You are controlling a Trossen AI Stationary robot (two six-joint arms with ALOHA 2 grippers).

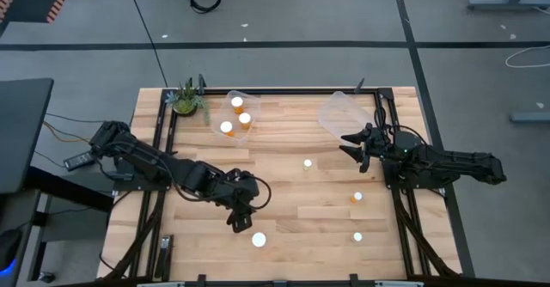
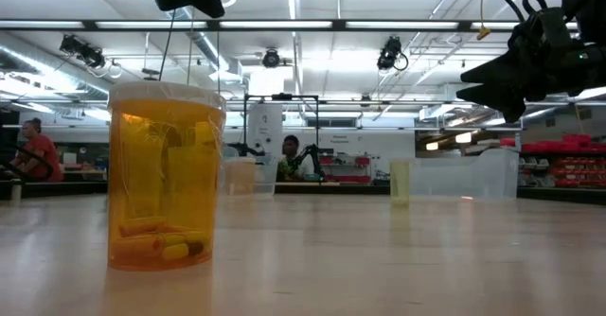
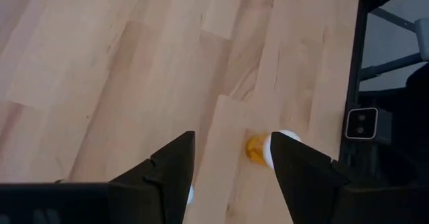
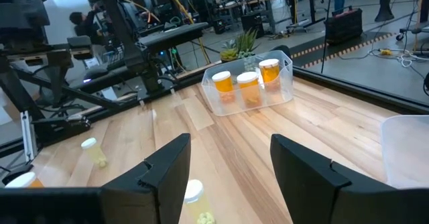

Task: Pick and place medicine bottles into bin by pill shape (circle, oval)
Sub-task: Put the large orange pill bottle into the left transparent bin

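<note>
Overhead, four medicine bottles (image 1: pixel 259 240) stand loose on the wooden counter (image 1: pixel 292 210), well apart from the clear bin (image 1: pixel 236 115) at its far edge: one wide-capped bottle at the near edge, a small one (image 1: pixel 308 163) mid-counter, and two more (image 1: pixel 357 198) toward the right side. A small potted plant (image 1: pixel 186 99) sits just beside the bin. Nothing lies between the loose bottles and the bin. The left end effector (image 1: pixel 238 224) hangs well above the counter near the wide-capped bottle, its arm stretched across from the left side, fingers (image 3: pixel 167 177) spread and holding nothing. The right end effector (image 1: pixel 354 143) hovers above the counter next to a second, empty clear tub (image 1: pixel 344 112), fingers (image 4: pixel 164 174) likewise spread and empty. Three orange bottles with white caps (image 4: pixel 247 86) stand upright inside the bin. People are visible in the room behind.
</note>
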